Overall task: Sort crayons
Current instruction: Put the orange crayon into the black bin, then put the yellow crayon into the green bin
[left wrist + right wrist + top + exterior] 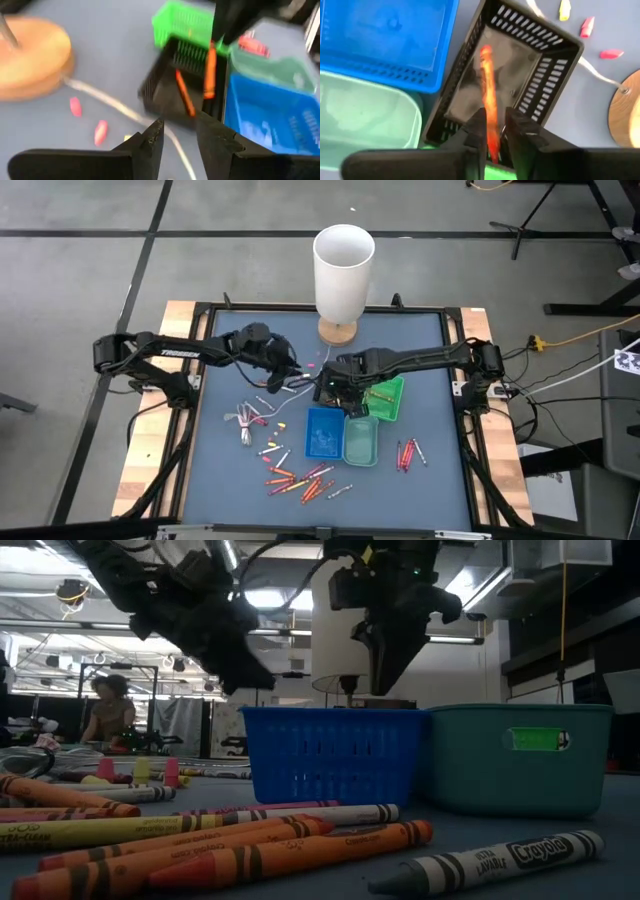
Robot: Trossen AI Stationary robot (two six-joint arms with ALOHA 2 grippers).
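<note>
A thin orange wax crayon point(489, 116) hangs above the black slotted plastic tray point(540, 75). The right gripper point(495, 131) has its 2 fingers opening around the crayon's upper part. Its long axis runs near vertical, tip down into the tray, where another orange crayon point(185, 93) lies slanted. The left gripper point(177, 135), fingers slightly apart and empty, hovers just beside the tray.

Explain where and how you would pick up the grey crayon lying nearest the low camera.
Grip the grey crayon at the middle of its wrapped barrel, coming straight down with fingers across its width. It lies flat on the table, apart from the others, so its long sides probably offer the only hold.
</note>
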